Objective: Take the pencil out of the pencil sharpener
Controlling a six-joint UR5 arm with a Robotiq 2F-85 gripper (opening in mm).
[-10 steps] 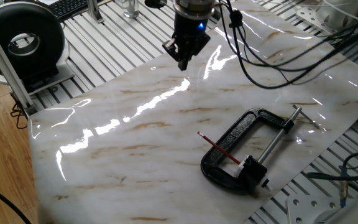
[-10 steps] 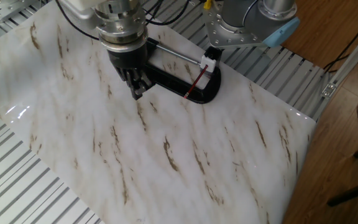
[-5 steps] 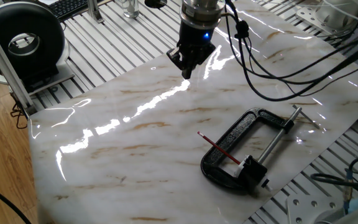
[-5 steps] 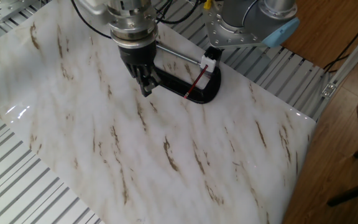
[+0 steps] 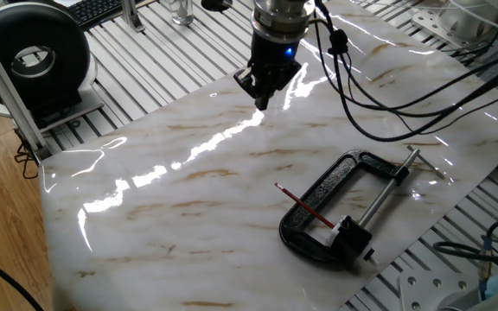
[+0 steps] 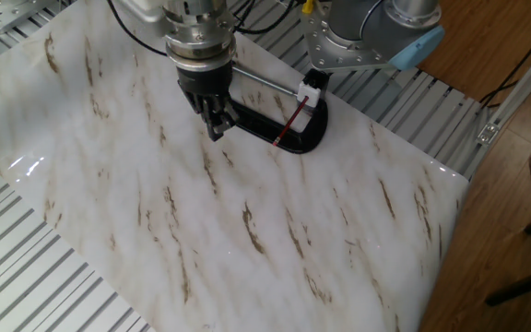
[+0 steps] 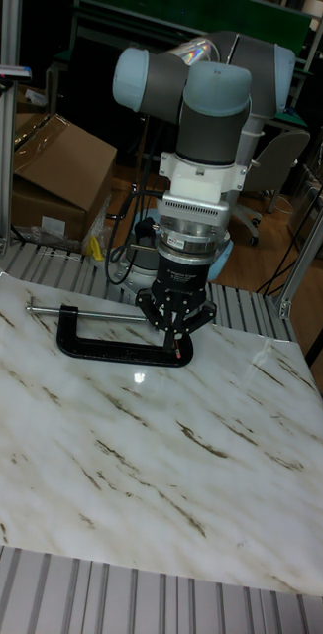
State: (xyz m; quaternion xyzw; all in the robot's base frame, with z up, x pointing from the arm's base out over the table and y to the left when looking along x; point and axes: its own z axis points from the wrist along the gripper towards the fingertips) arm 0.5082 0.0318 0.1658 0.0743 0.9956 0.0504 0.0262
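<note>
The thin red pencil (image 5: 305, 206) lies slanted across the lower end of the black clamp (image 5: 322, 187), its tip in the small black pencil sharpener (image 5: 351, 233) with whitish edges. From the other side the pencil (image 6: 290, 124) and pencil sharpener (image 6: 311, 92) sit at the clamp's right end. My gripper (image 5: 262, 98) hangs above the marble slab, well away from the pencil, fingers together and holding nothing. In the other fixed view the gripper (image 6: 215, 127) is just left of the clamp's frame. In the tall view the gripper (image 7: 176, 344) stands in front of the clamp (image 7: 102, 349) and hides most of the pencil.
A marble-patterned slab (image 5: 188, 207) covers the slotted metal table. Black cables (image 5: 379, 95) trail from the arm over the slab's far side. A round black device (image 5: 33, 56) stands at the far left. The arm's base (image 6: 367, 37) is behind the clamp.
The gripper moved sideways over the slab toward the clamp during the first half second, then nearly stopped. Pencil, sharpener and clamp have not moved.
</note>
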